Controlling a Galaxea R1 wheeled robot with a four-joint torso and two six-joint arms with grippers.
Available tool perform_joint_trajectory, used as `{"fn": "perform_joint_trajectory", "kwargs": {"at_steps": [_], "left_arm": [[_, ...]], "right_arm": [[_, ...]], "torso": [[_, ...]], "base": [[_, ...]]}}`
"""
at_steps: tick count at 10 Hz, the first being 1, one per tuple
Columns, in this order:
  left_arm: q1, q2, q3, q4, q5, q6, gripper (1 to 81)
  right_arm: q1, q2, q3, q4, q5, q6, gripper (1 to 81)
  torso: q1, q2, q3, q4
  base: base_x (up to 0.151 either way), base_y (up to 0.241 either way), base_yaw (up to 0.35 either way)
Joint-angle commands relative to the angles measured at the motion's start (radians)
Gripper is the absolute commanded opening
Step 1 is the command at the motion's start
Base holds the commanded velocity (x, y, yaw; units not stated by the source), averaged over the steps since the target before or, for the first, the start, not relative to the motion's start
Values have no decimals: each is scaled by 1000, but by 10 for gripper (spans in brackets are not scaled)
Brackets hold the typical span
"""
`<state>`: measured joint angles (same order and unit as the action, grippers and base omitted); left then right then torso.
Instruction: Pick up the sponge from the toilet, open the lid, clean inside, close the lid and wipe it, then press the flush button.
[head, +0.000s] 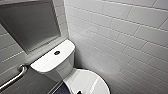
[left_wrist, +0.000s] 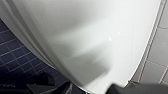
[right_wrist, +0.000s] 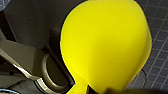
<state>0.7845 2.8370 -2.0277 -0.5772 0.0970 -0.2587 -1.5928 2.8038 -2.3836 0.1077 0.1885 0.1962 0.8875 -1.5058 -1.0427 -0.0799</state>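
Observation:
The white toilet (head: 62, 67) stands in a tiled corner. Its lid (head: 87, 81) lies down over the bowl, and the dark round flush button (head: 57, 52) sits in the middle of the tank top. In the left wrist view the glossy lid (left_wrist: 95, 37) looms close, and my left gripper (left_wrist: 91, 90) hangs open just off its edge, its dark fingers (left_wrist: 62, 88) apart with nothing between them. My right gripper (right_wrist: 98, 90) is shut on the bright yellow sponge (right_wrist: 105, 45), which bulges out from the pinch, above the dark tiled floor.
A white tiled wall (head: 125, 37) runs close along the toilet's right side. A metal grab bar (head: 15, 77) is mounted on the grey wall to the left, below a dark framed panel (head: 30, 22). Dark blue floor tiles (left_wrist: 15, 55) lie beside the bowl.

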Motion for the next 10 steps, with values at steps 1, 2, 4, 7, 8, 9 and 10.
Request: {"fn": "perform_joint_trajectory", "kwargs": {"at_steps": [1, 2, 4, 7, 8, 9, 10], "left_arm": [[-149, -10, 140, 13, -10, 15, 811], [-149, -36, 193, 11, -42, 15, 811], [-144, -80, 265, 13, -65, 15, 811], [-133, -122, 331, 11, -97, 12, 811], [-132, -135, 348, 11, -102, 12, 811], [-132, -154, 369, 11, -100, 12, 811], [-124, -174, 394, 17, -96, 22, 811]], "right_arm": [[-14, -19, 18, -5, -81, 2, 10], [-13, -19, 18, -6, -83, 2, 10], [-11, -21, 23, -13, -83, 2, 10], [-11, -21, 23, -14, -83, 2, 10], [-11, -21, 31, -17, -83, 0, 10], [-10, -19, 32, -17, -83, 0, 10], [-5, -22, 32, -17, -83, 2, 10]], "torso": [[0, 0, 0, 0], [0, 0, 0, 0], [0, 0, 0, 0], [0, 0, 0, 0], [0, 0, 0, 0], [0, 0, 0, 0], [0, 0, 0, 0]], "base": [[0, 0, 0], [0, 0, 0], [0, 0, 0], [0, 0, 0], [0, 0, 0], [0, 0, 0], [0, 0, 0]]}}
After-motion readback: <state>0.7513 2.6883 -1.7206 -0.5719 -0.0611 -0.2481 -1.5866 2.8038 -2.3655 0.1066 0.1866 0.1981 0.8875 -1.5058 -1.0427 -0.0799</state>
